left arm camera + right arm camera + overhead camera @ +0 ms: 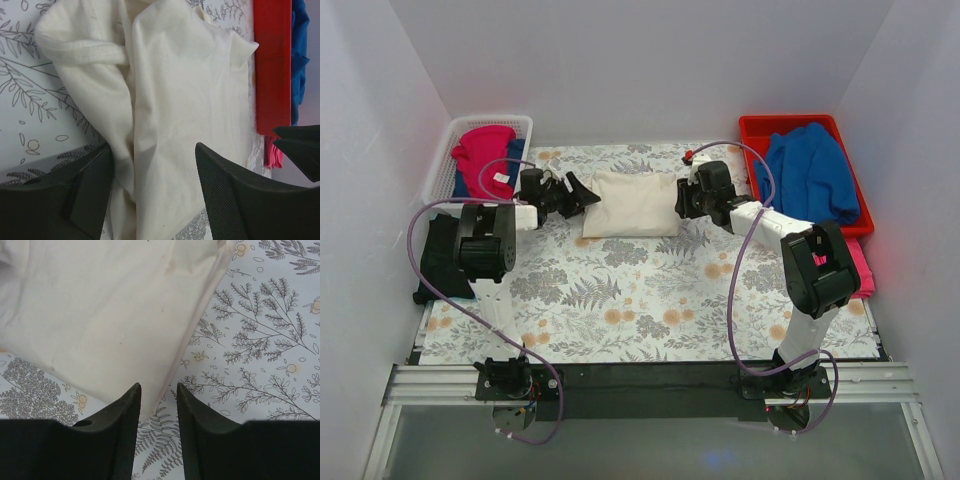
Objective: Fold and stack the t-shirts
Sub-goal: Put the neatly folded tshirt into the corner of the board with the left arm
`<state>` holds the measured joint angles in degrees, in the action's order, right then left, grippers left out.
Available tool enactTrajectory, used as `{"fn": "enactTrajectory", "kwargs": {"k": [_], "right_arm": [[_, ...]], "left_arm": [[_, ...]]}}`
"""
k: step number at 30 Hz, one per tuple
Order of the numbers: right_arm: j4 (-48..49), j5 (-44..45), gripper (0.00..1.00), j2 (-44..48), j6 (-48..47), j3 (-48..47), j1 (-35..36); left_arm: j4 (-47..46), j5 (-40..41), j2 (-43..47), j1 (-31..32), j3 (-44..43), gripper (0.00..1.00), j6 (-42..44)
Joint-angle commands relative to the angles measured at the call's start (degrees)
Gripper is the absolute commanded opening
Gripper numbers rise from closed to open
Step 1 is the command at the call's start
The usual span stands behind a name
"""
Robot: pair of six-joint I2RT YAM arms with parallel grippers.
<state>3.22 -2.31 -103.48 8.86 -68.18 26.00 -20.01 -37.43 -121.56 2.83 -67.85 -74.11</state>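
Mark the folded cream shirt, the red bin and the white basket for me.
folded cream-white cloth shirt (632, 203), top view, middle of its upper face.
red plastic bin (790, 120), top view, far rim.
white plastic mesh basket (438, 160), top view, left wall.

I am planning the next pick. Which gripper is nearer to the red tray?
Right. The right gripper sits at the cream shirt's right edge, beside the red tray; the left gripper sits at the shirt's left edge, farther away.

A folded t-shirt (632, 204) lies on the tablecloth (640, 300) between a left basket (440, 172) and right tray (752, 130).
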Motion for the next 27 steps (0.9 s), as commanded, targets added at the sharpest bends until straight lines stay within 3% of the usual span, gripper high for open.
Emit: {"fn": "enactTrajectory", "kwargs": {"k": [1,10,13,17,18,24,27], "right_arm": [[1.79,0.28,0.41,0.03,0.45,0.77,0.28],[2.05,0.11,0.4,-0.58,1.42,0.07,0.28],[2.05,0.2,0.4,-0.58,1.68,0.07,0.28],[2.05,0.55,0.39,-0.41,1.68,0.42,0.28],[2.05,0.64,0.39,-0.23,1.6,0.51,0.28],[2.05,0.9,0.39,1.26,1.6,1.38,0.28],[2.05,0.9,0.39,2.05,1.77,1.74,0.28]], "left_arm": [[8.13,-2.12,-3.68,-0.02,-2.27,0.63,4.13],[21.92,11.04,-5.62,1.91,-9.05,0.65,11.17],[24.84,14.04,-6.41,3.06,-9.93,0.61,11.97],[28.08,17.64,-7.64,4.2,-11.24,0.45,13.37],[28.7,17.57,-8.51,4.2,-11.59,0.34,13.46],[31.52,19.06,-8.35,4.55,-13.18,0.01,13.46],[32.66,21.24,-6.24,4.73,-12.39,0.0,13.29]]}}
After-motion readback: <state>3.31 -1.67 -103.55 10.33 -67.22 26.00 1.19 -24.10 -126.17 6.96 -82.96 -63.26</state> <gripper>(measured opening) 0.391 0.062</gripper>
